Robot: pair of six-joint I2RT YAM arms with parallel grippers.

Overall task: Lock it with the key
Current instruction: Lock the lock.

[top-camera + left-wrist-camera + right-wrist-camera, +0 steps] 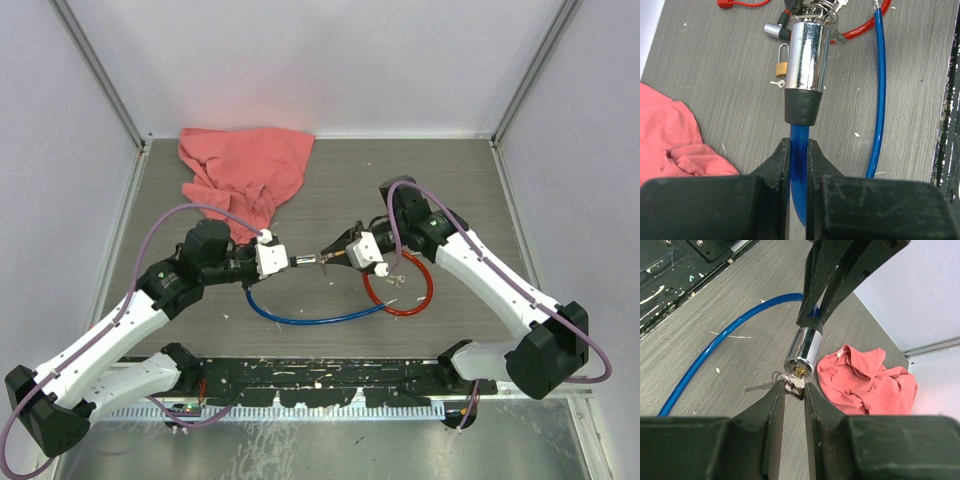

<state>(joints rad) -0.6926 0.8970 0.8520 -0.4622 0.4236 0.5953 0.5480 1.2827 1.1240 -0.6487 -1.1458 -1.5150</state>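
Observation:
The lock is a chrome cylinder [807, 55] with a black collar on the end of a blue cable [880, 95]. My left gripper [798, 150] is shut on the blue cable just behind the collar and holds the cylinder [303, 262] off the table, pointing right. The key [799, 384] sits in the brass keyhole at the cylinder's face [804, 354], with a ring and a spare key [760, 386] hanging from it. My right gripper [795, 387] faces the cylinder end-on, and its fingertips are closing on the key's head. From above, the two grippers meet nose to nose at mid-table [335, 258].
A red cable loop [405, 298] lies right of the blue cable [300, 318]. A small brass padlock [781, 67] rests beside it. A crumpled red cloth [245, 170] lies at the back left. White walls enclose the table, and a black rail [320, 380] runs along the near edge.

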